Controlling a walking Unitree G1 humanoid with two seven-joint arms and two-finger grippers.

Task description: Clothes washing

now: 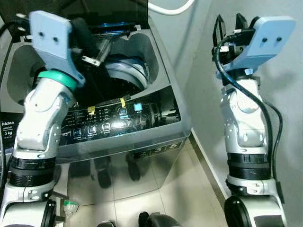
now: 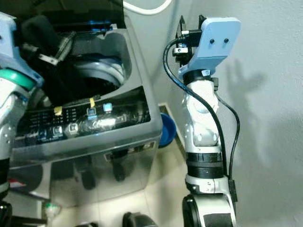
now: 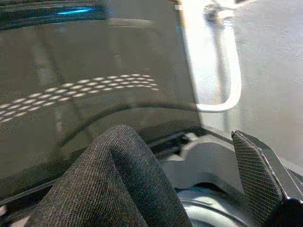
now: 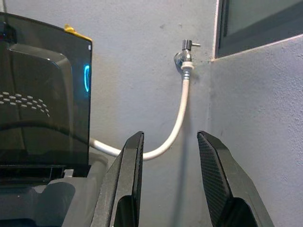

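Now loading step: left gripper (image 3: pixel 189 189) over open washer (image 1: pixel 156 66), fingers open, dark garment (image 3: pixel 109 184) hanging over one finger above drum (image 1: pixel 125 73). Right gripper (image 4: pixel 171 184) raised aside, fingers spread, empty. Next, likely: lower, release.

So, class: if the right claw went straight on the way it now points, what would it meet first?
Judging from its wrist view, the open right claw would probably reach the white hose first, then the grey wall; depth is unclear.

Quick count: one washing machine (image 1: pixel 142 137), one dark garment (image 3: pixel 109 184), one white hose (image 4: pixel 177 127), one tap (image 4: pixel 185 53), one blue basin (image 2: pixel 166 130), three yellow tape bits (image 1: pixel 122 101).
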